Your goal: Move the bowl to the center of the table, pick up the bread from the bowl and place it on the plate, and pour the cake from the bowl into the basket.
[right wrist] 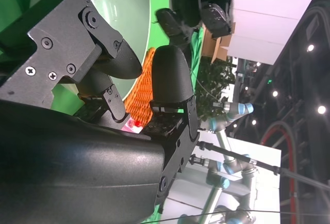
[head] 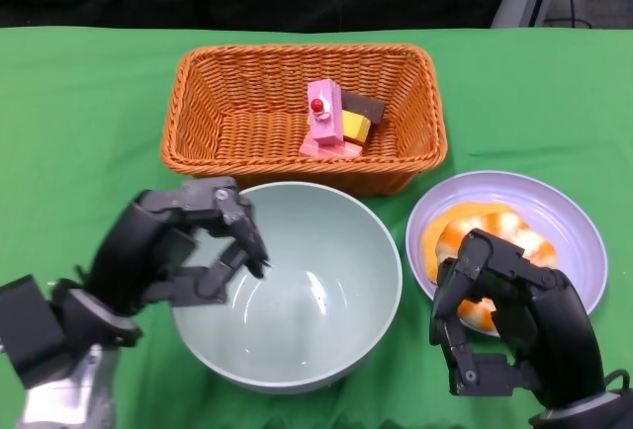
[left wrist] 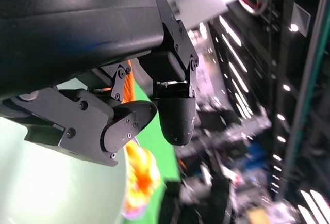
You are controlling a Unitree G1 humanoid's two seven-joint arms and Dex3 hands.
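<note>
Both robot hands are hovering closest to the camera, at the near edge of the bench, w/ its green cloth. Left robot hand is moving above the bowl's left part, fingers closing in the air over the inside, not gripping the rim. Left wrist view is showing the same fingers bent close together over the pale bowl, w/ the bread blurred beyond.

Bowl is sitting just right of the left robot hand & just left of the right one, roughly mid-bench, upright, nothing lying inside.

Right robot hand is hovering over the near-left part of the plate, fingers curling inward w/ nothing seen in them; can't tell if they're touching the bread. Bread, orange & white, is lying on the plate, partly hidden under that robot hand.

Basket, orange wicker, is standing just beyond the bowl, away from both robot hands. Cake, pink w/ a red dot plus a yellow & brown piece, is lying inside it, right of its middle. Right wrist view is catching a bit of the basket & bowl past its own fingers.
</note>
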